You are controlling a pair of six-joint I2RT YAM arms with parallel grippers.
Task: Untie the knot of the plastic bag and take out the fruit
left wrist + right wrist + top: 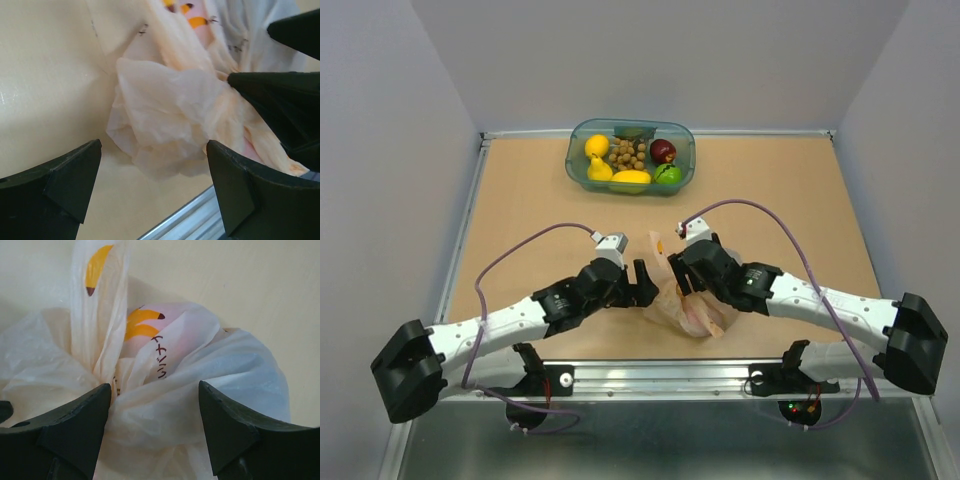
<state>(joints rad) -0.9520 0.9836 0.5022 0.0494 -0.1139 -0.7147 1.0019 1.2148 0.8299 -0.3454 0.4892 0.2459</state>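
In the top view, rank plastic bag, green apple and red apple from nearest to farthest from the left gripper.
1. Plastic bag, just right of the left gripper.
2. Green apple, front right in the tub.
3. Red apple, just behind it.

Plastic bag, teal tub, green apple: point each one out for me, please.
plastic bag (698, 314), top external view, crumpled lower body of the film.
teal tub (570, 160), top external view, its left wall.
green apple (669, 175), top external view, middle of the fruit.

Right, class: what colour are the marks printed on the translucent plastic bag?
The printed marks are orange-yellow with dark tips; the right wrist view shows them best.
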